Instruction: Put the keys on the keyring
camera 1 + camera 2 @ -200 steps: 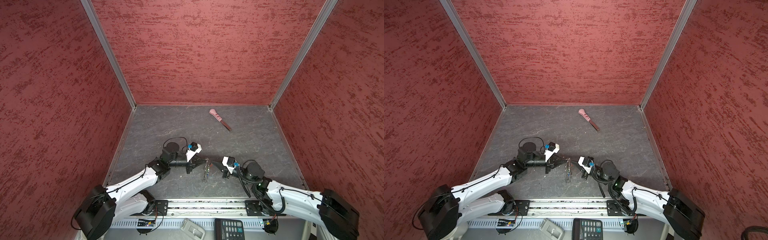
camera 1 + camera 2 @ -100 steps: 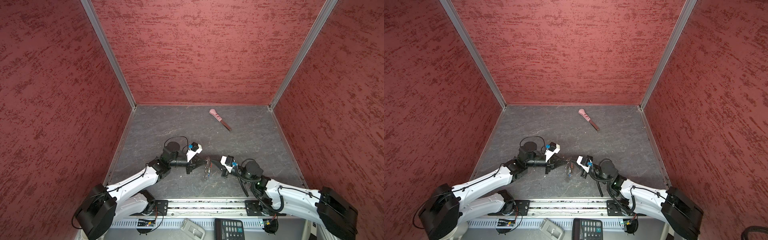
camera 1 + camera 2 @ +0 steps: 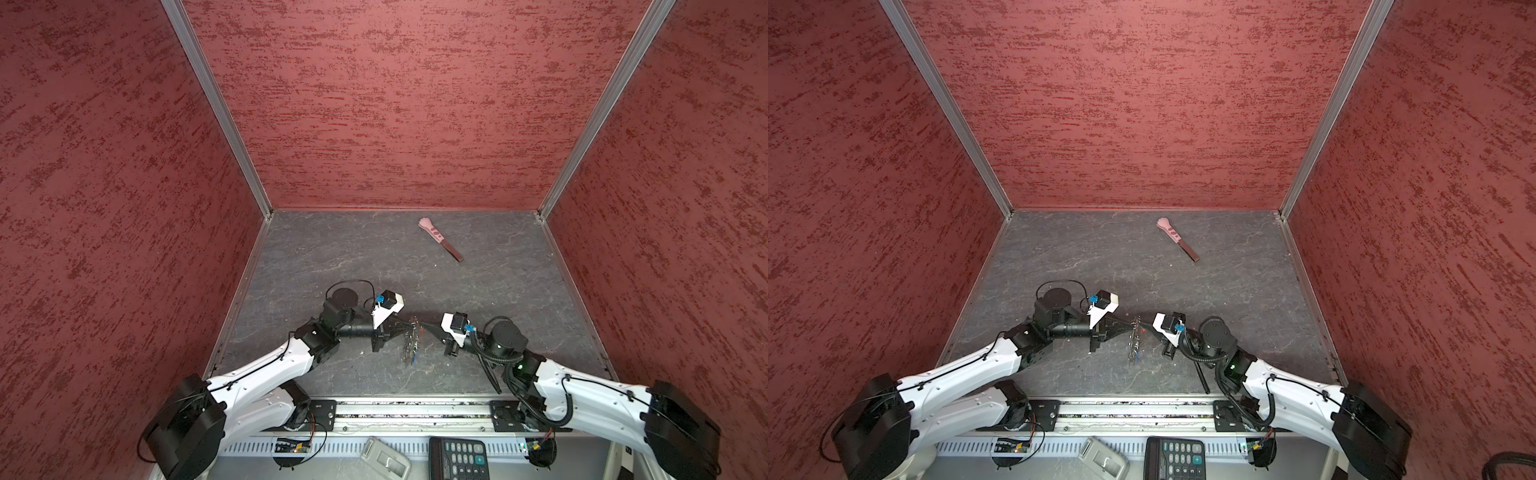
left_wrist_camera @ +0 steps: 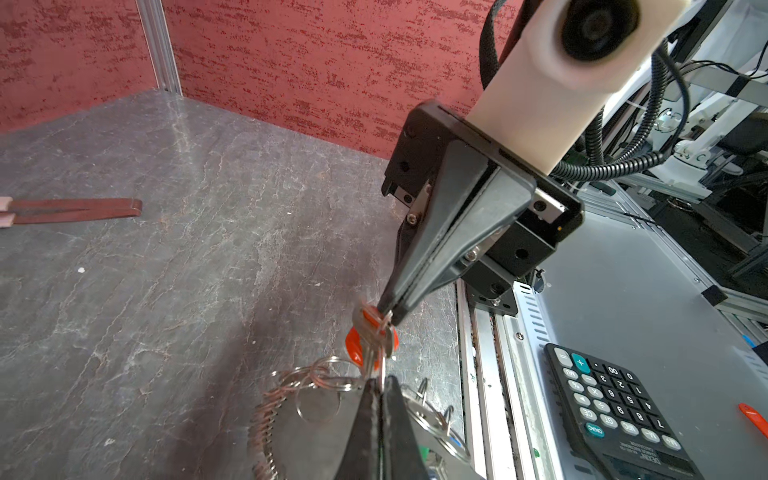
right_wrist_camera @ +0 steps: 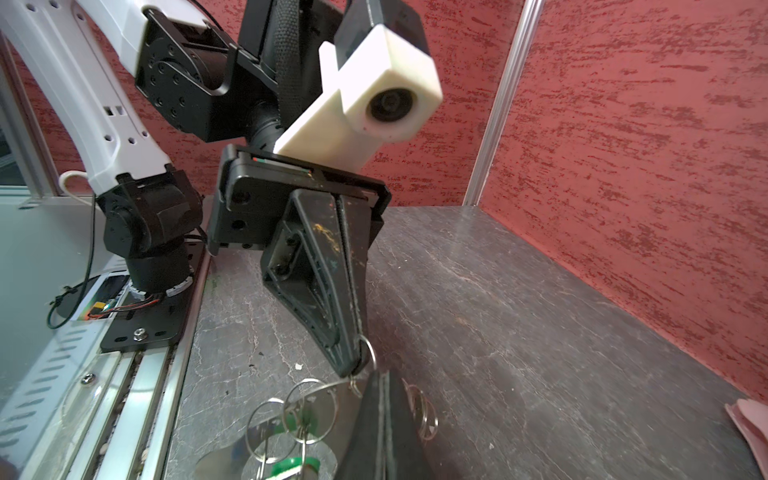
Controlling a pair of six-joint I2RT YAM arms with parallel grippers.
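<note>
Closest to me, on the front ledge this side of the keyring (image 3: 410, 345), sit a black calculator (image 3: 457, 459) and a small grey device (image 3: 384, 457). The metal rail (image 3: 411, 409) that carries both arm bases runs just behind them.

Past the rail the grey, stone-patterned bench (image 3: 332, 257) begins. The keyring is at its front middle, slung between the two arms. Its silver chain and loose rings droop below the grip, and I can't tell whether the lowest links touch the bench.

The left gripper (image 5: 351, 366) comes in from the left of the keyring, its jaws clenched on one of the silver rings at the top of the bunch. The right gripper (image 4: 388, 316) reaches in from the right of the keyring, its jaws clamped tight on the red-tagged key (image 4: 357, 347). The two sets of jaws are almost tip to tip. From here I can't make out whether that key is threaded onto a ring.

A green-tagged key (image 5: 297, 463) hangs from rings lower in the bunch, a bit blurred.

Well beyond the keyring and somewhat to its right, a pink-handled tool (image 3: 440, 239) lies flat on the bench. Its handle points towards the red textured back wall (image 3: 395, 104) and its brown looped strap angles back towards the front.
</note>
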